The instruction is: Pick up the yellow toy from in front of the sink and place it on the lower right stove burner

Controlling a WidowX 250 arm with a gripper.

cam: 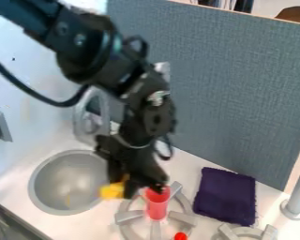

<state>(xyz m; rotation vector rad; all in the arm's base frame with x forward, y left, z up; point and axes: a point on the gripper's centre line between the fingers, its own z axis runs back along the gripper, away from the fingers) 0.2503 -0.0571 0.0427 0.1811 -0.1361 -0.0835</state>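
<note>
Claw (129, 188) in near metal sink (32, 185), clamped on yellow object (110, 191) — grasp looked made, release wasn't! Yellow piece sat between sink and burner (129, 215); lift hard to call. Red cup (157, 205) stood at burner, purple cloth (226, 196) lay beyond.

Open: over sink's left side (49, 185) | Obstacles: yellow object (112, 191), red cup (157, 206), faucet (80, 123), panel (240, 84)

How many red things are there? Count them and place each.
2: a red cylinder upright on the left stove burner, and a small red piece at the view's bottom edge. The arm may hide others.
</note>
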